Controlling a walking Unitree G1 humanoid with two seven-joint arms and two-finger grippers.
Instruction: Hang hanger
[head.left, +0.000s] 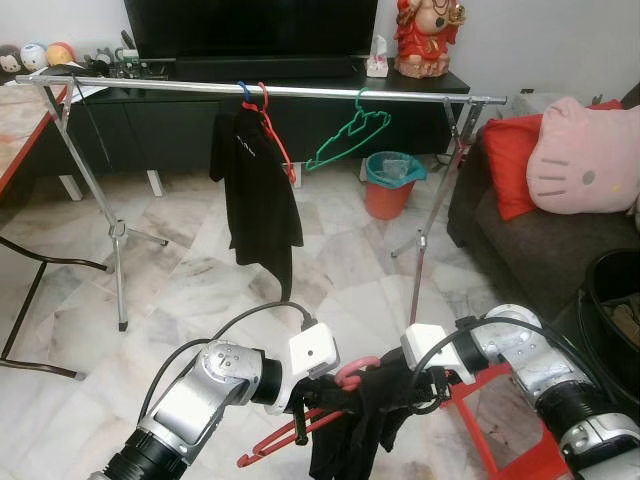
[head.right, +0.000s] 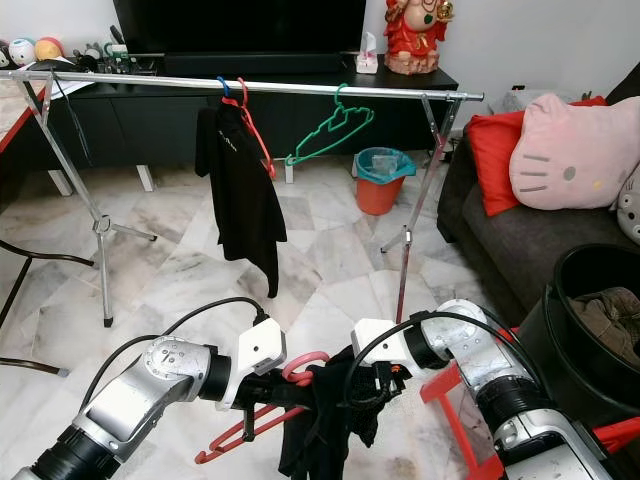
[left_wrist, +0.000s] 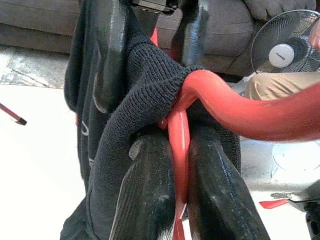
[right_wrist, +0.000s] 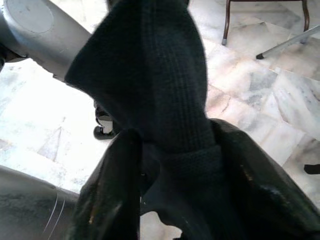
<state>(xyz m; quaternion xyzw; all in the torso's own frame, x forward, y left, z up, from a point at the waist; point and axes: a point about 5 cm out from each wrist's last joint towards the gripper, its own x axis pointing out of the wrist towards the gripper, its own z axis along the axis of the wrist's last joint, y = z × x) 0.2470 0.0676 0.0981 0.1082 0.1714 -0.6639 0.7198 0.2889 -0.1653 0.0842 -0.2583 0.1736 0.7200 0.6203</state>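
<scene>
Nearest, low in front of the robot over the marble floor (head.left: 330, 280), the red hanger (head.left: 290, 435) with a black knit garment (head.left: 355, 430) draped on it hangs between both arms. Left gripper (left_wrist: 180, 165) has its fingers clamped on the hanger's red neck, just below the hook. Right gripper (right_wrist: 175, 160) has its fingers pinched on a fold of the knit collar. Both forearms are bent inward, wrists almost meeting at the middle. Hanger looks stiff, light plastic, likely slick, so the neck is the place to hold; garment is soft, floppy and could slide off an arm of the hanger if tilted. Farther off, the metal rack rail (head.left: 150, 86) spans the room, carrying a dark shirt (head.left: 255, 190) on a red hanger near its middle and an empty green hanger (head.left: 350, 135) toward its right end; free rail at the left end.
</scene>
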